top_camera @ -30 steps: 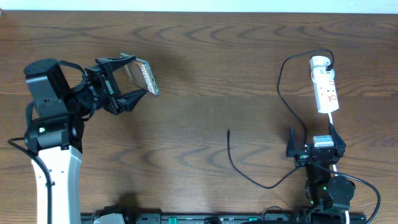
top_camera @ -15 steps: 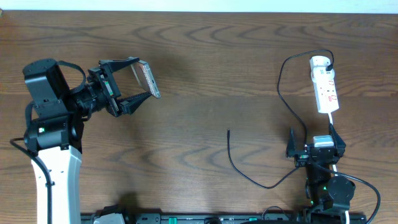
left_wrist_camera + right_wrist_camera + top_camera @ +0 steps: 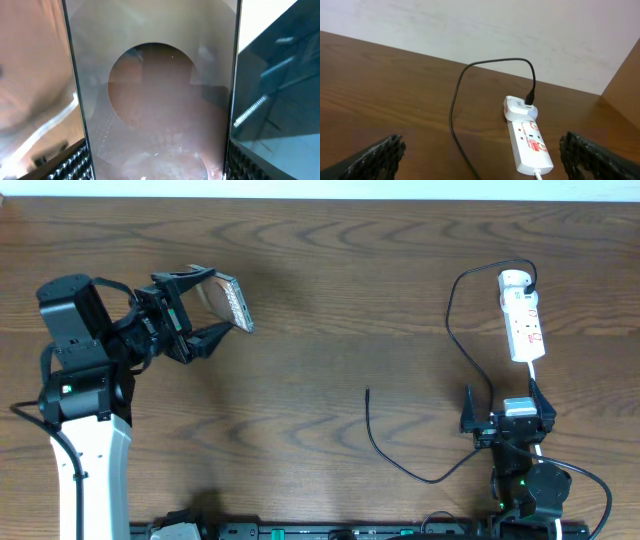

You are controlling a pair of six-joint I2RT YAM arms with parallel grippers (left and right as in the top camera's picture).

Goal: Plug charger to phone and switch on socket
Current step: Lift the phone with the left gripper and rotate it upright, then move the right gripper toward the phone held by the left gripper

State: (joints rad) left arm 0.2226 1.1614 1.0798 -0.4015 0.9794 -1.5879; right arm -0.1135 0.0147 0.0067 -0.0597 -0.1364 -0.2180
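Only illegible red print on socket [image 3: 522, 321]

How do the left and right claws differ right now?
The left claw grips the phone; the right claw is open and empty. The left claw points across the table; the right claw points at the power strip without touching it. Both are black.

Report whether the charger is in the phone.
Out: charger tip lies on the table, apart from the phone in the left gripper.
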